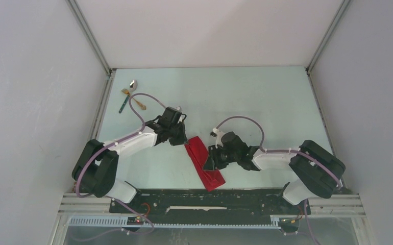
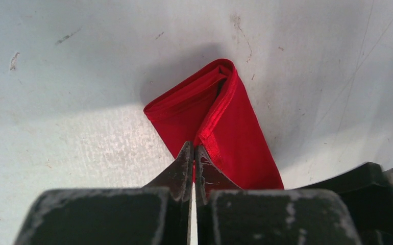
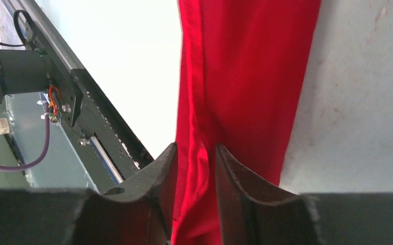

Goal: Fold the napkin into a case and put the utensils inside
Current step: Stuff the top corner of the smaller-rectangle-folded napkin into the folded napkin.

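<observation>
The utensils (image 1: pixel 129 95) lie loose on the table (image 1: pixel 266 102), well beyond and to the left of the left gripper (image 2: pixel 193 151), whose fingers (image 2: pixel 180 171) are pressed together on the hem at one end of the case (image 2: pixel 235 132). The case runs from there to the right gripper (image 3: pixel 196 153), whose fingers (image 3: pixel 238 176) stand partly apart with a ridge of cloth between them, apparently unclamped. Judgement: folding is done or nearly so; the next move calls for keeping the case mouth accessible and fetching the utensils.

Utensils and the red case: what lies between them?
Top view: the left gripper, pinching the far end of the case, stands between it and the utensils; the rest is bare table.
</observation>
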Robot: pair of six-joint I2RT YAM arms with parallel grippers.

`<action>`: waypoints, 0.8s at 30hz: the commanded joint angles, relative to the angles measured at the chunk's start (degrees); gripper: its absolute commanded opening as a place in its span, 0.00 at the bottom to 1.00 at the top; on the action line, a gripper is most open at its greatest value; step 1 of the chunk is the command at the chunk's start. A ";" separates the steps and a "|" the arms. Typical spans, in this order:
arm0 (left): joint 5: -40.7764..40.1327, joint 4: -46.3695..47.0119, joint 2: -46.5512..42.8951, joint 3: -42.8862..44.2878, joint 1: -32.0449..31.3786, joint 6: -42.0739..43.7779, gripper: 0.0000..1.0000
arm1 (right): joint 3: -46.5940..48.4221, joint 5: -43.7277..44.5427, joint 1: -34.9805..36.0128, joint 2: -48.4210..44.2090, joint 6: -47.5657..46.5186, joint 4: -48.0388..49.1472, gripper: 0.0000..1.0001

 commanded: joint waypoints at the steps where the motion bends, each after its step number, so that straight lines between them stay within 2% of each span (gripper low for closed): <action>1: 0.97 1.31 -0.85 -0.57 0.15 -0.15 0.00 | 6.24 3.67 0.50 -4.81 -6.68 -10.19 0.47; 4: 1.03 1.31 -0.93 -0.61 0.19 -0.11 0.00 | 9.94 5.43 0.21 -5.01 -10.26 -13.73 0.59; 9: 1.29 1.29 -0.95 -0.48 0.16 -0.15 0.00 | 15.20 6.30 -1.21 -1.08 -14.34 -13.16 0.66; 14: 1.47 1.14 -1.17 -0.48 0.18 0.06 0.00 | 19.56 7.12 -1.41 5.22 -19.12 -8.70 0.67; 20: 1.66 0.90 -1.55 -0.39 0.25 0.07 0.00 | 20.56 9.79 0.13 8.43 -22.13 -5.07 0.67; 24: 1.78 0.91 -2.34 -0.48 0.30 -0.15 0.00 | 20.79 10.80 0.73 9.58 -22.24 -3.55 0.63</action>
